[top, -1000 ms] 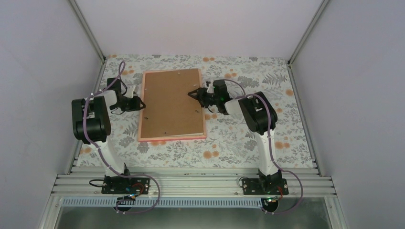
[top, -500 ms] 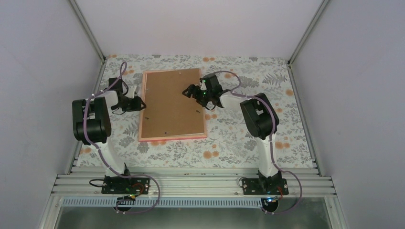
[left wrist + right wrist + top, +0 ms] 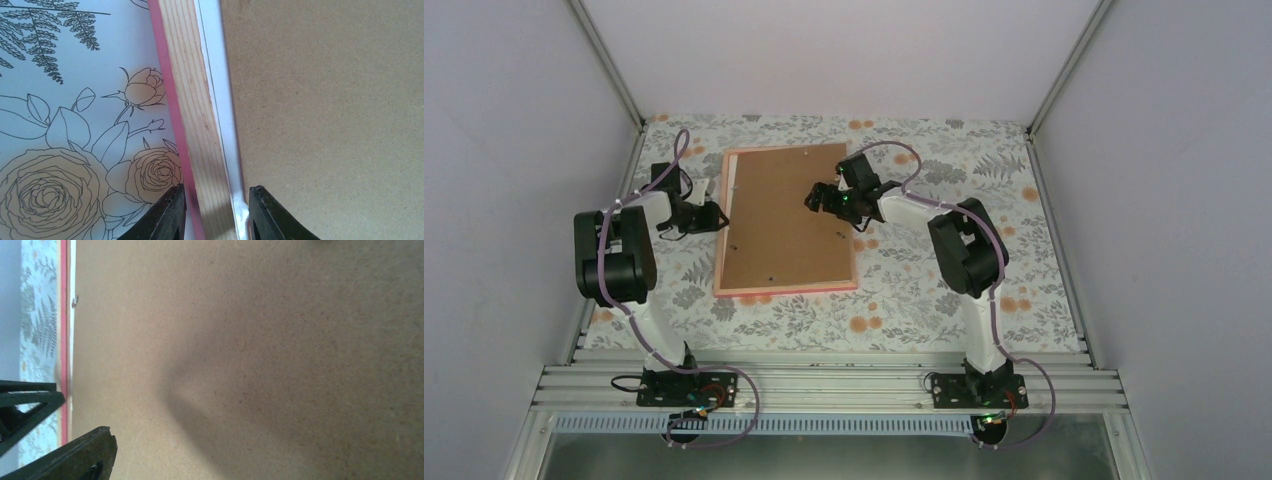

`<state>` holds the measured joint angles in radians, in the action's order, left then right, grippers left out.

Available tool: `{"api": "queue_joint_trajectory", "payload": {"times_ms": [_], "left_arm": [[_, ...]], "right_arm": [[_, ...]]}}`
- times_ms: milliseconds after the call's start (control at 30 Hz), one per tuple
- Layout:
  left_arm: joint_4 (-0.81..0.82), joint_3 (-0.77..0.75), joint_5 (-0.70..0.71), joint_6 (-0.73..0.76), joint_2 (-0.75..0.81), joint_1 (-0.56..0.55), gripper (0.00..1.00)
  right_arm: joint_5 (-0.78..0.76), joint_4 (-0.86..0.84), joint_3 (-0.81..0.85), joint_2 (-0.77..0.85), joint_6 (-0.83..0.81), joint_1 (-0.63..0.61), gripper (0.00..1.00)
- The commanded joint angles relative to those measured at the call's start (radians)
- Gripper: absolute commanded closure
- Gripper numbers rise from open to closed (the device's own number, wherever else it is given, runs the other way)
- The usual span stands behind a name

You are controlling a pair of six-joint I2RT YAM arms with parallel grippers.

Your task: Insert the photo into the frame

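Left claw [image 3: 217,187] sat low at the left long side of the frame [image 3: 784,289], its two fingers [image 3: 170,217] closed on the rail. One finger was over the flowered counter [image 3: 75,125] just outside the pink edge. The other was over the inner edge of the rail, by the board [image 3: 325,125]. The bare-wood back of the rail ran between them.

The frame lay flat and face down near the middle of the counter, its long sides running away from the arm bases. The brown board lay within the rails and covered nearly the whole opening. A narrow white strip [image 3: 222,100] showed along the left side between the wooden rail and the board's edge. Whether that strip was the photo's reverse could not be told.

Right claw [image 3: 816,198] hung over the far right part of the board, pointing toward the left rail. In the right wrist view its fingers [image 3: 75,455] were spread with nothing between them. Whether they touched the board could not be told.
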<state>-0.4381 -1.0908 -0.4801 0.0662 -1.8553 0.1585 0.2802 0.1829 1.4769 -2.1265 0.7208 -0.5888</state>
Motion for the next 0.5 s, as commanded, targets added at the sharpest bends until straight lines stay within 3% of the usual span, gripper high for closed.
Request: {"api": "queue_joint_trajectory", "payload": {"times_ms": [0,467], "left_arm": [[0.027,0.018,-0.001,-0.008,0.039,-0.004,0.66],[0.040,0.028,-0.005,-0.011,0.040,-0.007,0.66]], "right_arm": [[-0.068,0.059,0.028,0.059,-0.104,-0.006,0.00],[-0.124,0.084,0.079,0.042,-0.213,-0.054,0.00]]}}
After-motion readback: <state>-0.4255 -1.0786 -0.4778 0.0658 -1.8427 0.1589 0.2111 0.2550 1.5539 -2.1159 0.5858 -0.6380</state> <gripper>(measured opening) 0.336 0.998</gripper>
